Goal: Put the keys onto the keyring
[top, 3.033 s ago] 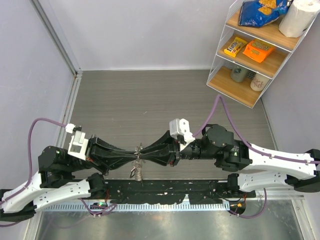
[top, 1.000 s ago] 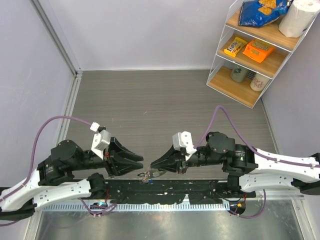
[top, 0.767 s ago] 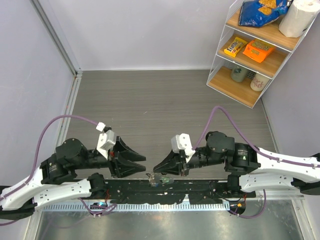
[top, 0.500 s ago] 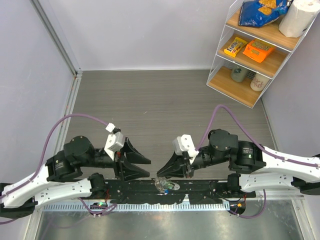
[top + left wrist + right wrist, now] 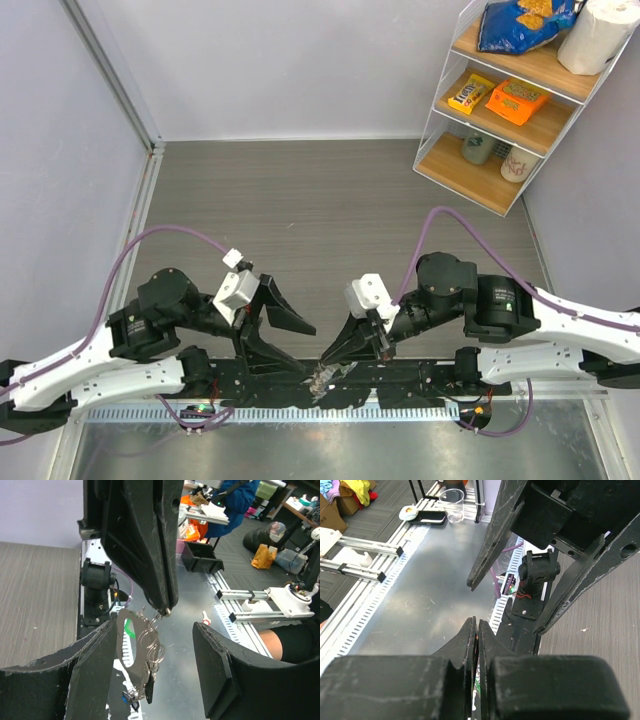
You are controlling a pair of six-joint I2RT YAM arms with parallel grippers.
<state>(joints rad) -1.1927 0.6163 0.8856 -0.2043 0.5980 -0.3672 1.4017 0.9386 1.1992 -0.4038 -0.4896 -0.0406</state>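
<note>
The keyring (image 5: 123, 652), a silvery loop with smaller rings, hangs from the tip of my right gripper (image 5: 326, 363), which is shut on it. Keys (image 5: 148, 689) with black, blue and green heads dangle from it. In the left wrist view the bunch hangs between the wide-apart fingers (image 5: 222, 675) of my left gripper (image 5: 156, 626), which is open and touches nothing. From above, the keyring (image 5: 324, 379) hangs over the black rail, and my left gripper (image 5: 305, 350) is just left of it. In the right wrist view my right gripper (image 5: 476, 623) has its jaws pressed together; the bunch is mostly hidden below them.
A black mounting rail (image 5: 400, 378) runs along the near edge, with a metal surface (image 5: 330, 450) below it. A wire shelf (image 5: 505, 95) with snacks, a paper roll and mugs stands at the back right. Walls close the left and far sides of the grey table (image 5: 320, 200).
My left gripper let go of the bunch, opened wider and swung toward the near edge. My right gripper, now shut, carried the keyring down over the rail.
</note>
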